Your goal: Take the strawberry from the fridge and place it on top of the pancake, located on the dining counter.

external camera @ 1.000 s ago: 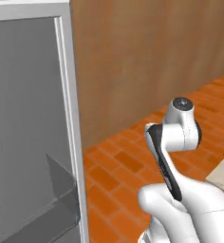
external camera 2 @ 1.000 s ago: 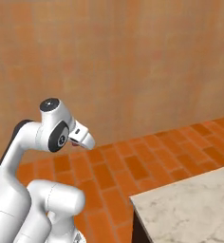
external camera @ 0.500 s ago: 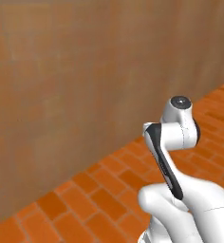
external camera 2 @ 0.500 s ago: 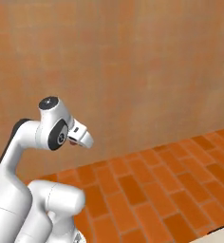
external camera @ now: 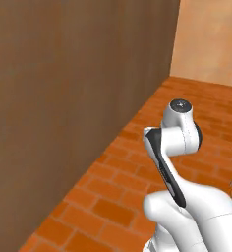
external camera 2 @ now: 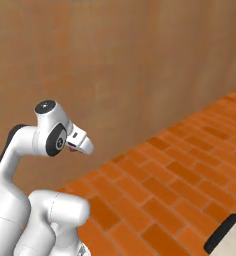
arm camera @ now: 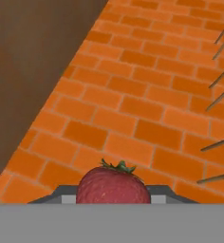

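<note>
We see our claw [arm camera: 113, 200] closed around the strawberry [arm camera: 113, 186], which sits between its tips at the bottom of the hand view. Below it lies an orange brick floor [arm camera: 147, 109], with a brown wall [external camera: 64, 98] alongside.

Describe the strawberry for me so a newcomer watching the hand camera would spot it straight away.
Look past the orange brick floor to the bottom middle of the hand view. There the strawberry sits between two grey finger parts. It is the one dark-red, rounded, speckled thing with a small green leafy cap.
</note>
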Controlling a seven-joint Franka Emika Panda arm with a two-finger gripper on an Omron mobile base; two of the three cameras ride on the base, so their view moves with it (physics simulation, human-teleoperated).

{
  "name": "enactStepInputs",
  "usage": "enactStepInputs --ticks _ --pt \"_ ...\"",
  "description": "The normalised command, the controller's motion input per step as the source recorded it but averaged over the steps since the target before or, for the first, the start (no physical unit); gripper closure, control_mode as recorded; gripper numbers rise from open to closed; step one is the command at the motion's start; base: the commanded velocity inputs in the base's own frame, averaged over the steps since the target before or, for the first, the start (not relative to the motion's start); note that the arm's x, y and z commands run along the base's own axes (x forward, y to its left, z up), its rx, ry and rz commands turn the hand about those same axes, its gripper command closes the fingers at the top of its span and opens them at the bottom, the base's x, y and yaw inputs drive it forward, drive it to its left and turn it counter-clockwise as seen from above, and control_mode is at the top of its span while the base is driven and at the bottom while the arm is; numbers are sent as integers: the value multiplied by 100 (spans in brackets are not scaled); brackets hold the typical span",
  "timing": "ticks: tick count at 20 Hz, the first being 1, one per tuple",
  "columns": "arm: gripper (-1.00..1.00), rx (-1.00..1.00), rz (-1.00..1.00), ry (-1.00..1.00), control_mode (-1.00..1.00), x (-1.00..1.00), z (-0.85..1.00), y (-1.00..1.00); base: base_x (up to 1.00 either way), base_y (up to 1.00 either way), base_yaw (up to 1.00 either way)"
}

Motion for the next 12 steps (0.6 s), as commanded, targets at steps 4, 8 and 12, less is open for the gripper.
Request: enactStepInputs --ticks 4,8,12 --pt "100 0 0 0 100 0 0 0 86 2 -64" --pt "100 0 0 0 100 0 0 0 88 8 -65" --pt "100 0 0 0 100 0 0 0 93 14 -64"
